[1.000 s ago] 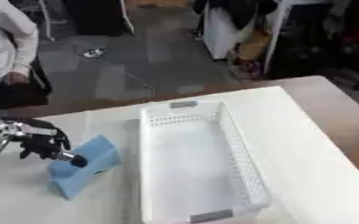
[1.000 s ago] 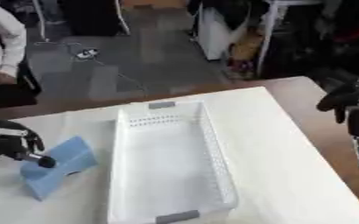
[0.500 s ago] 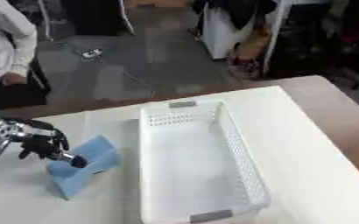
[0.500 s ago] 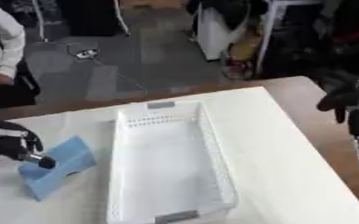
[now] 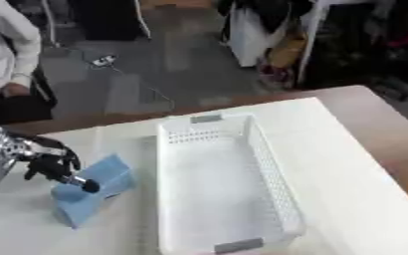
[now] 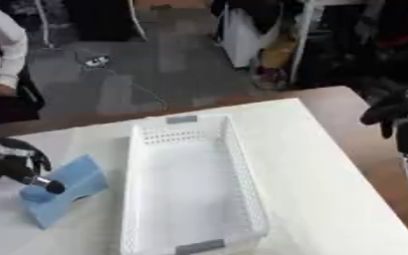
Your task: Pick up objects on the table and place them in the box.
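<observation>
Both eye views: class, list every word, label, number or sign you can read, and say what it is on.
None can be read.
White basket: grey tabs at both ends, no legible text.
Blue object by the left hand: plain, no print visible.
Table: no markings.

no text, label, brand, number or sign can be read on anything in either view.

- Box [image 5: 216, 179]: white, perforated walls, grey end tabs.
- Block [image 5: 92, 191]: light blue.
- Left hand [image 5: 55, 164]: black fingers, silver wrist.
- Right hand [image 6: 390, 112]: black.
- Table [image 5: 356, 174]: white top, brown border.
</observation>
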